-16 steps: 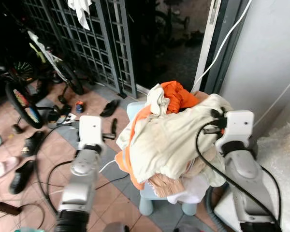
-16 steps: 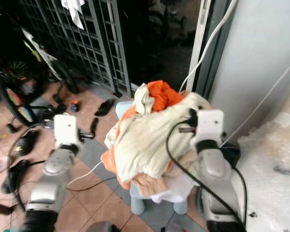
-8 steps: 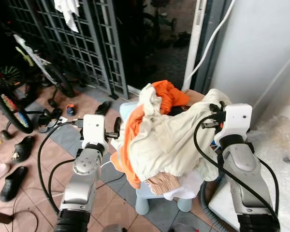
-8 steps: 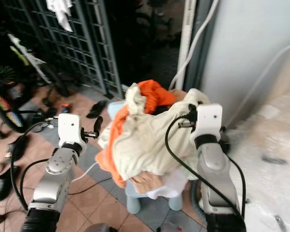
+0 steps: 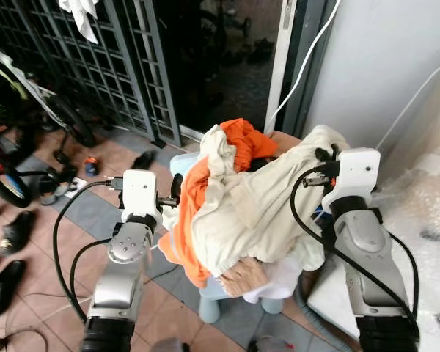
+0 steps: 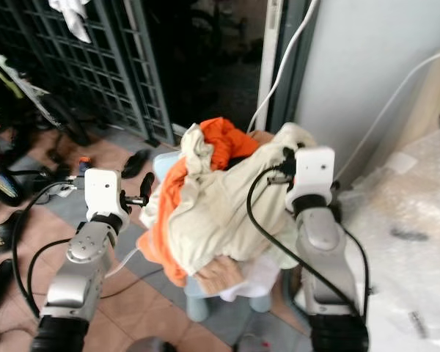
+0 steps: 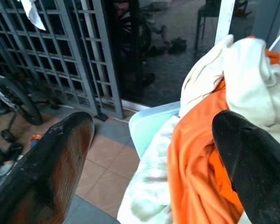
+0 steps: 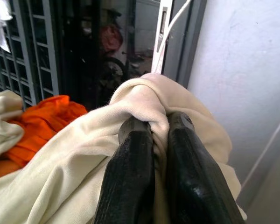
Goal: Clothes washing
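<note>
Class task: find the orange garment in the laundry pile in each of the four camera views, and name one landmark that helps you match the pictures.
Left eye view: orange garment tops the pile, upper centre.
Right eye view: it crowns the pile again, upper centre.
Left wrist view: it hangs beside the left gripper, lower centre.
Right wrist view: it lies beyond the cream cloth pinched by the right gripper.
Shared landmark: the metal grille gate.

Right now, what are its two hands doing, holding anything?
Left gripper: open, fingers spread beside the laundry pile, holding nothing.
Right gripper: closed, fingers pinching a fold of the cream garment.
</note>
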{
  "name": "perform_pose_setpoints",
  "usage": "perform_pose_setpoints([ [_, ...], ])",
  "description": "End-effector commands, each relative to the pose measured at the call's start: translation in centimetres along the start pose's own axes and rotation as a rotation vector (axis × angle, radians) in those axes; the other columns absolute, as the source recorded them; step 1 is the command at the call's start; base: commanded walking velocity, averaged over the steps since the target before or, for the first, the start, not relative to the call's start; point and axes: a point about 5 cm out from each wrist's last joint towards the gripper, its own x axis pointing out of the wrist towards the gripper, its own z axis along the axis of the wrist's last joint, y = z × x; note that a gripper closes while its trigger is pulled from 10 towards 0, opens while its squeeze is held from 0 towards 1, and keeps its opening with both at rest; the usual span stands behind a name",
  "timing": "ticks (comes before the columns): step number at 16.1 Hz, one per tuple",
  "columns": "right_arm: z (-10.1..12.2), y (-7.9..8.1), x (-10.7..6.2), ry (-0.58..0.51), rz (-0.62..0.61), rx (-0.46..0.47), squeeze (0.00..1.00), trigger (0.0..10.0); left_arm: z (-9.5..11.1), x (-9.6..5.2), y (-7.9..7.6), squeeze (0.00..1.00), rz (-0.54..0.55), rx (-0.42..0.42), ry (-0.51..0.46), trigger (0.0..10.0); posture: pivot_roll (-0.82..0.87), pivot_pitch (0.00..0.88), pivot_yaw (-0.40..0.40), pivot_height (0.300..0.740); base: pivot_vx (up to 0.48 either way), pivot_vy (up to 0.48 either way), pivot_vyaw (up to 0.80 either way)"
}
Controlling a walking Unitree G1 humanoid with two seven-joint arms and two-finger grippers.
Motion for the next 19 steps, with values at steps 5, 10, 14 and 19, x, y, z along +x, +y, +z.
perform_pose_setpoints([
  [5,-0.09,0.71,0.57,-0.011,0.028,0.003,0.00,10.0,-0.27,0.19,0.73,0.00,0.019,-0.001,0.011,10.0,-0.03,0.000,0.067,0.740,0.000,0.000,0.00],
  [10,-0.06,0.62,0.94,-0.022,0.027,0.000,0.00,10.0,-0.23,0.30,0.69,0.00,0.015,0.000,0.007,10.0,-0.03,0.000,0.069,0.740,0.000,-0.259,0.00],
  [14,-0.05,0.76,1.01,-0.028,0.030,-0.001,0.00,10.0,-0.26,0.33,0.59,0.00,0.008,0.003,0.009,10.0,-0.04,0.000,0.073,0.740,0.000,-0.252,-0.20],
  [19,-0.13,0.84,1.00,-0.028,0.039,-0.002,0.00,10.0,-0.36,0.33,0.58,0.00,0.018,-0.013,0.017,10.0,-0.04,0.000,0.069,0.740,0.000,0.000,-0.64],
])
